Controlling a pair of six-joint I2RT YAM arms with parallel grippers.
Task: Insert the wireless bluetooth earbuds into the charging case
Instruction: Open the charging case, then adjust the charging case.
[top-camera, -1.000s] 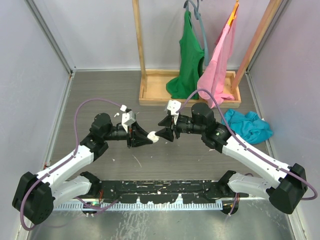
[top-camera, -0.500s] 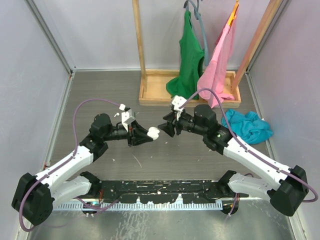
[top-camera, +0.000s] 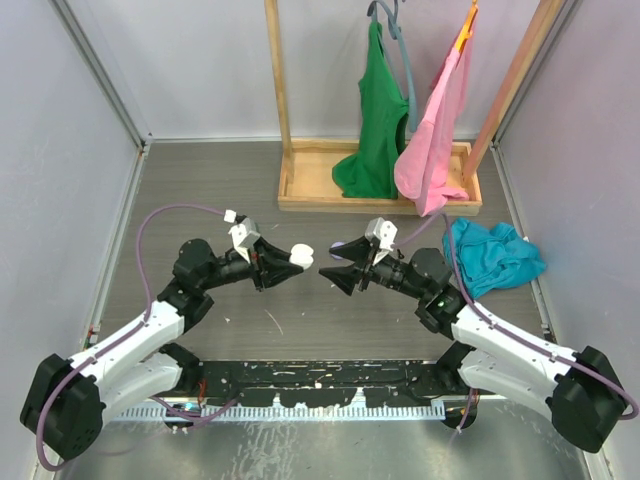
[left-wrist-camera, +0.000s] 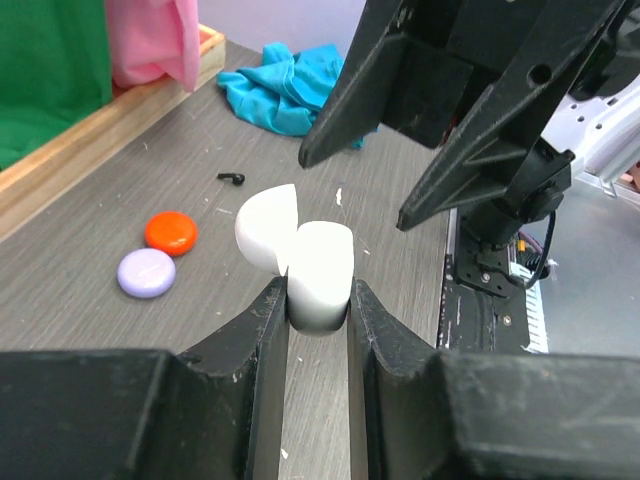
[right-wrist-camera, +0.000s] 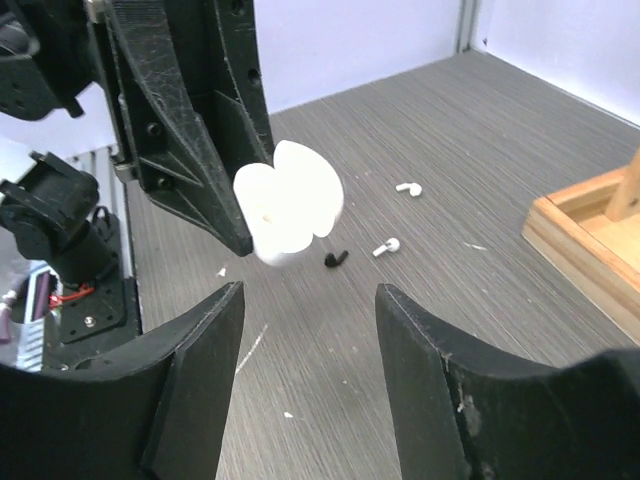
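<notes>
Left gripper (left-wrist-camera: 318, 300): jaws clamped on the base of the small glossy white plastic charging case (left-wrist-camera: 322, 262), which is held clear of the grey wood-grain tabletop (right-wrist-camera: 480, 130). The case's hinged white lid (left-wrist-camera: 266, 226) stands open.

Right gripper (right-wrist-camera: 310, 295): jaws apart, empty.

Change over the last second: the right gripper was up against the case. It has since backed away and now faces the case across a gap. Judged: lid-opening step done, case presented for loading.

Nothing inserted yet. All three lie loose on the tabletop beyond the case:
- tiny white stemmed earbud (right-wrist-camera: 407, 187)
- second white earbud (right-wrist-camera: 386, 245)
- tiny black stemmed earbud (right-wrist-camera: 336, 259)

Next move calls for the right gripper to grip the case. The buds are far smaller than the jaws, so slip is the risk in picking one up.
</notes>
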